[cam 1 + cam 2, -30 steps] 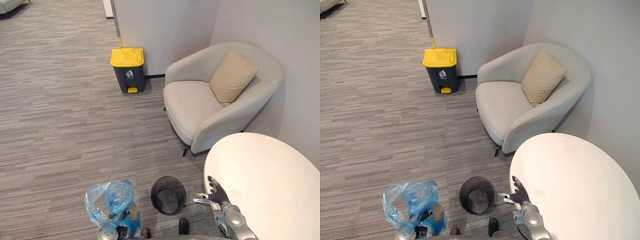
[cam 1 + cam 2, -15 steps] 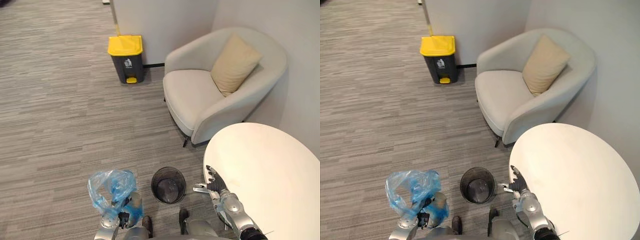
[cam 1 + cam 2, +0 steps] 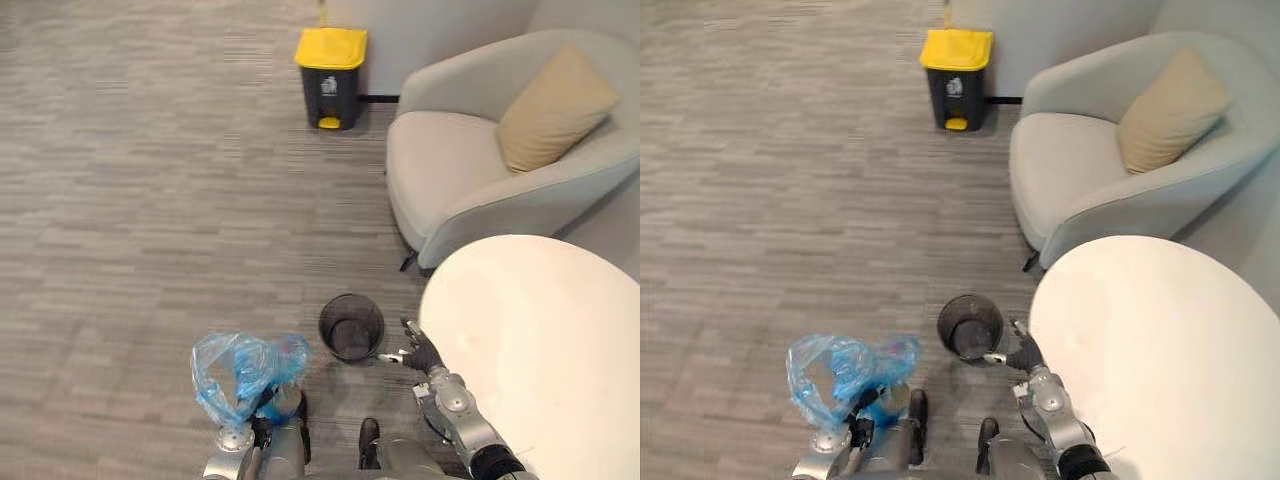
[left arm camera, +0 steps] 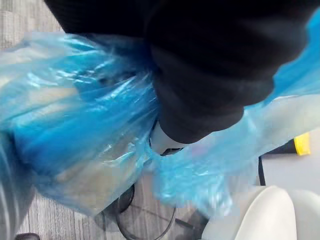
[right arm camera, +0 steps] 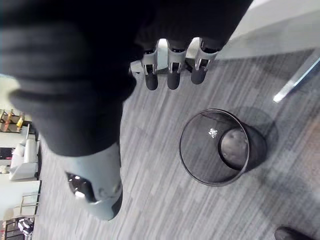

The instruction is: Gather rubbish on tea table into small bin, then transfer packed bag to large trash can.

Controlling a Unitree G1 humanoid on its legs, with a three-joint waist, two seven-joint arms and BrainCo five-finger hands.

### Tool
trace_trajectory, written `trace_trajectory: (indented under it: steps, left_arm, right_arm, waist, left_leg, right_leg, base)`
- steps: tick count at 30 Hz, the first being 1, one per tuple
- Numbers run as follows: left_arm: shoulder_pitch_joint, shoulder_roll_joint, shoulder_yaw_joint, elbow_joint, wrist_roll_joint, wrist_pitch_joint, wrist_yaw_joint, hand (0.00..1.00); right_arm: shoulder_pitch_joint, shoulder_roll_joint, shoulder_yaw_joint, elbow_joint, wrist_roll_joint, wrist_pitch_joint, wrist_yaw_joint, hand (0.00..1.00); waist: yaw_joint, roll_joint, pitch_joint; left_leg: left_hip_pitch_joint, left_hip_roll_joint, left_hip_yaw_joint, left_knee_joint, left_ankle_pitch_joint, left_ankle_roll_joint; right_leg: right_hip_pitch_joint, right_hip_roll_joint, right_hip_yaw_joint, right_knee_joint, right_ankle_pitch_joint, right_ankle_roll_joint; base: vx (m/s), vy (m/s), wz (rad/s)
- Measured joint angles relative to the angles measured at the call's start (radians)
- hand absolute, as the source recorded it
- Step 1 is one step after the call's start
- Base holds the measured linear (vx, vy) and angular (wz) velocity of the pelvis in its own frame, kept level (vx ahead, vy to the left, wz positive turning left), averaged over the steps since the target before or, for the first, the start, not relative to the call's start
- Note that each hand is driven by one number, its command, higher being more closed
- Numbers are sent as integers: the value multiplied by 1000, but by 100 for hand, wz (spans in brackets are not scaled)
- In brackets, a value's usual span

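While left hand clamps its gathered film, crumpled translucent blue plastic bag hangs at 7 o'clock of round black mesh bin. Judged light, limp, slippery, tear-prone: hold bunched neck. Right hand splayed, empty.

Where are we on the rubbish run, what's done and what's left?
Done, it seems: the tea table is bare and the small bin looks empty. In hand: the blue bag is up at the left hand; the right hand is open. Left: cross the carpet to the yellow-lidded trash can, lid shut, and drop it in.
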Motion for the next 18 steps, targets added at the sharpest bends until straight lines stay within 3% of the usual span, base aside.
trace_trajectory:
  steps: [3, 5, 9, 12, 14, 18]
  left_arm:
    - [-9, 4, -25, -1, 1, 0, 0, 100]
    - [-7, 25, -32, 0, 1, 4, 0, 100]
    - [0, 37, -64, 0, 2, 7, 0, 100]
    - [9, 46, -62, 2, 11, 8, 1, 100]
    - [22, 50, -60, 10, 13, 8, 0, 100]
    - [25, 62, -59, 24, 21, 13, 0, 100]
  right_arm:
    - [36, 2, -32, 2, 0, 1, 1, 0]
    - [49, 36, -49, 4, 0, 2, 2, 0]
    - [93, 44, -65, 4, 1, 1, 1, 0]
    - [88, 45, -70, 25, 0, 2, 1, 0]
    - [81, 48, -72, 53, -3, 8, 1, 0]
    - [65, 70, -97, 66, -3, 13, 2, 0]
  waist:
    - [1, 15, -6]
    - [4, -10, -8]
    - [-6, -10, -30]
    - [-22, -10, -33]
    - [-17, -11, -34]
    - [-18, -33, -43]
  left_leg:
    - [63, 23, 62, -58, -89, 37]
    - [75, -8, 56, -94, -76, 33]
    - [129, -79, 28, -204, -62, 42]
    - [131, -92, 47, -229, -56, 47]
    - [133, -90, 56, -217, -36, 69]
    - [123, -110, 56, -181, -62, 105]
  right_leg:
    - [5, -25, -57, -8, 13, 39]
    - [22, -48, -67, -27, 27, 65]
    - [97, -92, -98, -107, 43, 106]
    - [111, -97, -96, -145, 51, 117]
    - [127, -98, -101, -152, 56, 128]
    - [130, -127, -112, -139, 28, 157]
  base:
    - [-100, 203, 65]
    - [-64, 210, 38]
    - [-1, 177, 48]
    - [86, 78, 46]
    - [134, 48, 10]
    - [175, 41, 9]
